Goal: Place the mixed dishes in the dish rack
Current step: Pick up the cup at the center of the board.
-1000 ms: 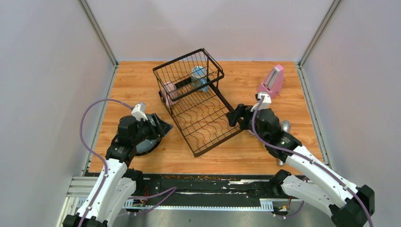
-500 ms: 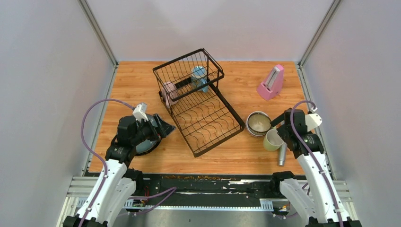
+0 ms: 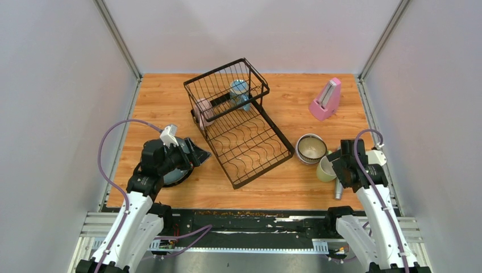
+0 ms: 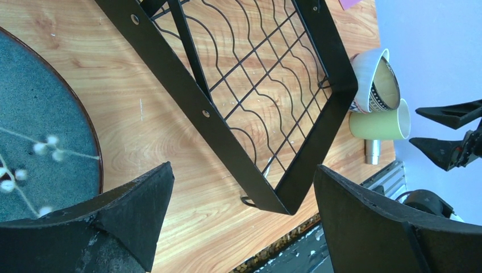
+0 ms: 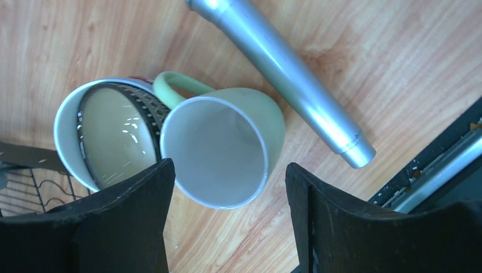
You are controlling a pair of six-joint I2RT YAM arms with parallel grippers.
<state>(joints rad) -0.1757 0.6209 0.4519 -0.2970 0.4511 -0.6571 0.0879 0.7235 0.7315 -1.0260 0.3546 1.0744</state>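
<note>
The black wire dish rack (image 3: 239,122) stands mid-table, with a blue mug (image 3: 239,91) and a pink mug (image 3: 203,109) in its tall basket. A dark speckled plate (image 3: 173,172) lies left of the rack; my left gripper (image 3: 196,153) hovers over its right edge, open and empty (image 4: 244,193). Right of the rack a patterned bowl (image 3: 311,148) sits against a pale-green mug (image 3: 325,169) standing upright. My right gripper (image 5: 230,170) is open above that mug (image 5: 224,151), one finger on each side of its rim, apart from it.
A silver-grey microphone (image 3: 339,187) lies just right of the green mug, close to my right fingers (image 5: 318,216). A pink metronome (image 3: 326,99) stands at the back right. The table's near edge and metal rail (image 5: 449,153) are right behind my right gripper.
My right arm has swung from the rack's right edge back to the right and now hangs over the green mug, its jaws narrowing. My left gripper has opened wider and stayed in place.
</note>
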